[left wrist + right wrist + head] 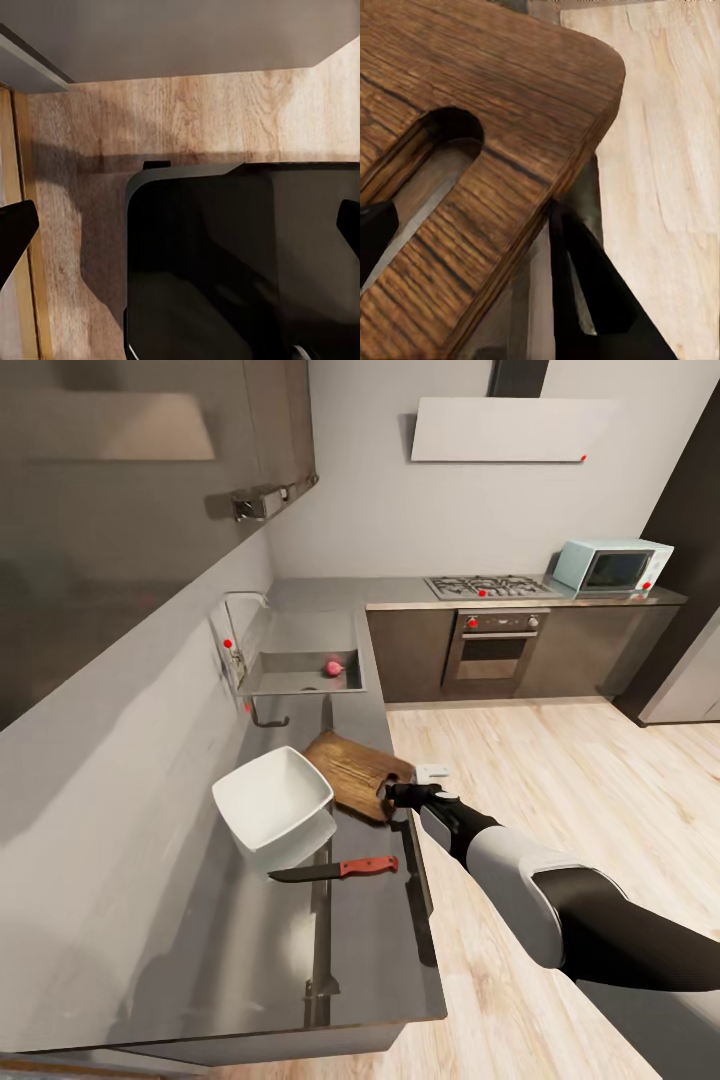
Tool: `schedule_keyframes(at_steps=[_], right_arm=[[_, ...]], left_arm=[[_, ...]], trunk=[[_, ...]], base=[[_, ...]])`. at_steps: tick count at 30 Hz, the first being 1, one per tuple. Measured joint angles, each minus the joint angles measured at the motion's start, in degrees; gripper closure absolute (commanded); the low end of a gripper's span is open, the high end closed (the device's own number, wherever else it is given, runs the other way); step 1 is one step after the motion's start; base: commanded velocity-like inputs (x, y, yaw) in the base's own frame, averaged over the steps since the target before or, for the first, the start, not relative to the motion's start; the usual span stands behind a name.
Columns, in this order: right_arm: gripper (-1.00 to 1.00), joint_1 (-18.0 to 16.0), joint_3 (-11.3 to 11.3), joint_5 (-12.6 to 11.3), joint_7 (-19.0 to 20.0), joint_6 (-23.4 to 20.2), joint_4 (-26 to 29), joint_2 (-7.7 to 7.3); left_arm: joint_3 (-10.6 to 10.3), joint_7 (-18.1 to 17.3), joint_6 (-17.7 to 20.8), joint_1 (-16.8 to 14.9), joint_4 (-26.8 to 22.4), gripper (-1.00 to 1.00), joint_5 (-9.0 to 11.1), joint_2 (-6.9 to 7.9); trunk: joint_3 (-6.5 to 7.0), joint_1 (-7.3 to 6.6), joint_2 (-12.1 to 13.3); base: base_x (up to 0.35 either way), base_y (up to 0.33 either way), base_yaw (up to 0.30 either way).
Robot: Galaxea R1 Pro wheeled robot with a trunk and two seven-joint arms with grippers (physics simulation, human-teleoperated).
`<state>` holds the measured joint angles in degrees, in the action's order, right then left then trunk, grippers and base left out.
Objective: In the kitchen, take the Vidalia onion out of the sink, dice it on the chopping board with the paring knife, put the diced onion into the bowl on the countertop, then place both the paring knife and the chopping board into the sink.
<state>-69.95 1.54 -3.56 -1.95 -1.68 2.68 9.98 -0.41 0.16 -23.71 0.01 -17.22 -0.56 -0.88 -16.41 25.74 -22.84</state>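
Now right fingers [585,292] pinch the chopping board [355,772] — rounded, grainy dark wood.

1. The countertop [360,950] is smooth, grey and glossy, throwing soft reflections.
2. The sink [290,678] looks like brushed steel with a dull sheen.
3. The board [357,770] is dark-brown wood; the right wrist view shows its grain as strong dark streaks, matt, with rounded edges [495,112].
4. The bowl [272,798] is plain white and smooth, faintly shiny, mirrored in the worktop.
5. The knife [335,870] has a smooth orange-red handle and a dark blade.
6. The onion [331,668] is a smooth pinkish-red.
7. The floor [560,780] is pale wood with fine grain, satin.
8. The right gripper [392,793] has matt black fingers [592,292].
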Motion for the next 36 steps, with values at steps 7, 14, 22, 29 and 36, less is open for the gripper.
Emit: schedule_keyframes(at_steps=[7,14,22,29,36], right_arm=[[1.0,0.0,0.41,-0.19,0.0,0.0,-0.06,0.0],[1.0,-0.01,0.41,-0.14,-0.07,-0.14,0.01,0.0],[1.0,0.0,0.5,-0.18,-0.34,-0.43,0.09,0.0],[1.0,0.02,0.64,-0.1,-0.49,-0.47,0.63,-0.03],[1.0,0.03,0.57,-0.08,-1.38,-0.47,1.03,-0.65]], left_arm=[[0.0,0.0,0.0,0.01,0.04,-1.0,0.0,0.0],[0.0,0.0,0.0,0.0,0.02,-1.0,0.0,0.0],[0.0,0.0,0.0,-0.01,0.01,-1.0,0.0,0.0],[0.0,0.0,0.0,0.04,-0.04,-1.0,0.0,0.0],[0.0,0.0,0.0,0.0,0.01,-1.0,0.0,0.0]], trunk=[[0.0,0.0,0.0],[0.0,0.0,0.0],[0.0,0.01,0.01],[-0.01,0.01,0.02],[-0.01,0.01,0.02]], base=[[0.0,0.0,0.0],[0.0,0.0,0.0],[0.0,0.0,0.0],[0.0,0.0,0.0],[0.0,0.0,0.0]])
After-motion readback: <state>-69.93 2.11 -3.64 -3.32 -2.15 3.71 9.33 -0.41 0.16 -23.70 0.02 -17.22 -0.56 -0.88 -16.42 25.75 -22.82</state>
